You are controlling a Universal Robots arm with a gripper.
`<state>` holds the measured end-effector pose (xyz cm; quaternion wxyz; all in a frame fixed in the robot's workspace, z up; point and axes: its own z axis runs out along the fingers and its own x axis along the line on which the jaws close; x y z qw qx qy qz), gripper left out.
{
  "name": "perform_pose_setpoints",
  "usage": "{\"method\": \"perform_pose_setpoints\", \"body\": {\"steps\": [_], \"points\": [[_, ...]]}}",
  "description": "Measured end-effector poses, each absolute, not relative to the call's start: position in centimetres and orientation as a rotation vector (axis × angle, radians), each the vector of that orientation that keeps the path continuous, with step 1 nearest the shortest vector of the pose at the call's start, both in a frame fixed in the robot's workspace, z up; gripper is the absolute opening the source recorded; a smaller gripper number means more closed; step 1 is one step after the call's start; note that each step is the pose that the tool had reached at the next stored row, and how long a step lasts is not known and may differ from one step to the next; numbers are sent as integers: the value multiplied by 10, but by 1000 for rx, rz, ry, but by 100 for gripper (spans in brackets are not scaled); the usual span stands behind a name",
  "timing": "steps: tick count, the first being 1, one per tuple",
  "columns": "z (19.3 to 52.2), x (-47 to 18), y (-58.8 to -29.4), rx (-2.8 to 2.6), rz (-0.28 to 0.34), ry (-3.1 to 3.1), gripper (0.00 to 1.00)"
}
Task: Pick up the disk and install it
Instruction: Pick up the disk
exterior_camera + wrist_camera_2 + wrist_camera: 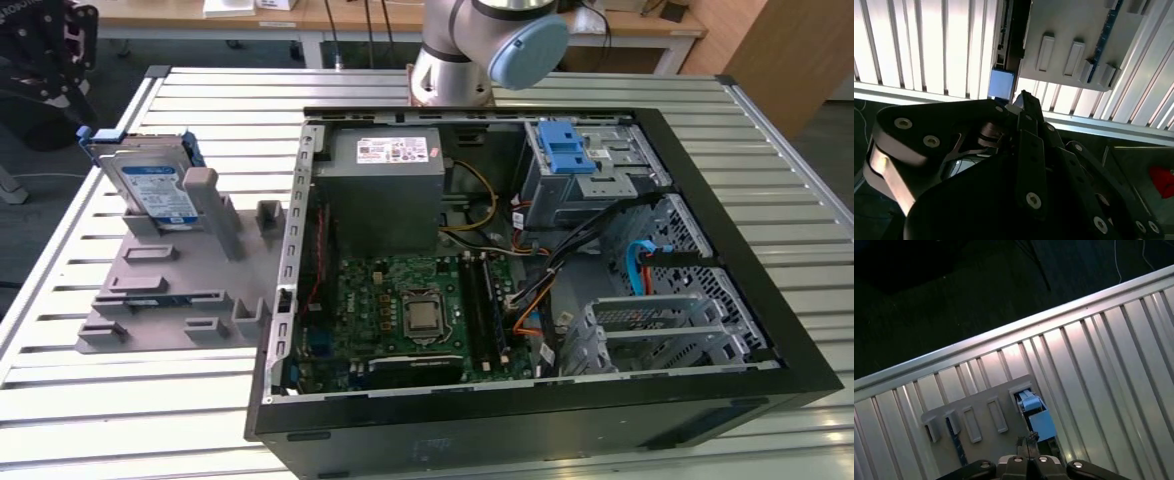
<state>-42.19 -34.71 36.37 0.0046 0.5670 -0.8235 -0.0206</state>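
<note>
The slatted metal table (160, 420) is your whole work area. The disk (150, 188) stands on edge in the grey fixture (174, 290), at about ten o'clock from the open computer case (534, 430) in the exterior view.

In the first wrist view the gripper (1026, 441) hangs over the end of the disk's blue carrier. Its fingers are together with nothing between them, and I see no contact with the disk.

By my reading, nothing of the task is done yet. The disk is not picked up, so both the lift and the install are still left for you. The drive bay with the blue latch (571, 150), at about one o'clock inside the case, holds no such disk that I can see.

The count is one disk, one fixture, one case, one grey power-supply box (387, 165), one blue-latched bay and one gripper.
</note>
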Motion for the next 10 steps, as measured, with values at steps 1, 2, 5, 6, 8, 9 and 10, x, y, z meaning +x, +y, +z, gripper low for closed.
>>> {"method": "perform_pose_setpoints", "body": {"steps": [1, 2, 5, 6, 8, 9, 10], "points": [[364, -422, -347, 1798, -64, -2564, 11], [364, -422, -347, 1817, -64, -2550, 11], [364, -422, -347, 1883, -64, -2500, 11], [363, -422, -347, 1905, -64, -2483, 11], [363, -422, -347, 1949, -63, -2448, 11], [363, -422, -347, 1971, -63, -2430, 11], [363, -422, -347, 1992, -63, -2412, 11]]}}
